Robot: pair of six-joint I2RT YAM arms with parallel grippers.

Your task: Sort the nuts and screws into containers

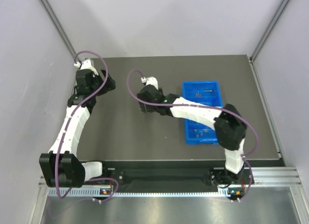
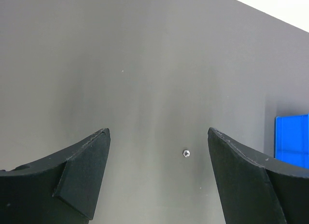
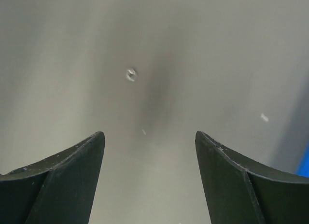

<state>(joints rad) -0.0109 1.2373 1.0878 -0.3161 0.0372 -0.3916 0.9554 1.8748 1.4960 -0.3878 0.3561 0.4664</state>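
The blue tray (image 1: 187, 119) lies right of centre, with thin screws (image 1: 200, 94) in its far compartment and small nuts (image 1: 199, 133) in a near one. My left gripper (image 1: 107, 84) is open at the far left of the mat. In the left wrist view, one tiny silvery nut (image 2: 186, 153) lies on the mat between the open fingers (image 2: 158, 132), nearer the right finger. My right gripper (image 1: 144, 108) is open and empty just left of the tray. In the right wrist view, a nut (image 3: 131, 74) lies ahead of the open gripper (image 3: 149, 134), to the left.
The dark grey mat (image 1: 120, 137) is enclosed by light walls on three sides. A corner of the tray shows at the right edge of the left wrist view (image 2: 292, 139). The right arm's links cross over the tray (image 1: 203, 110).
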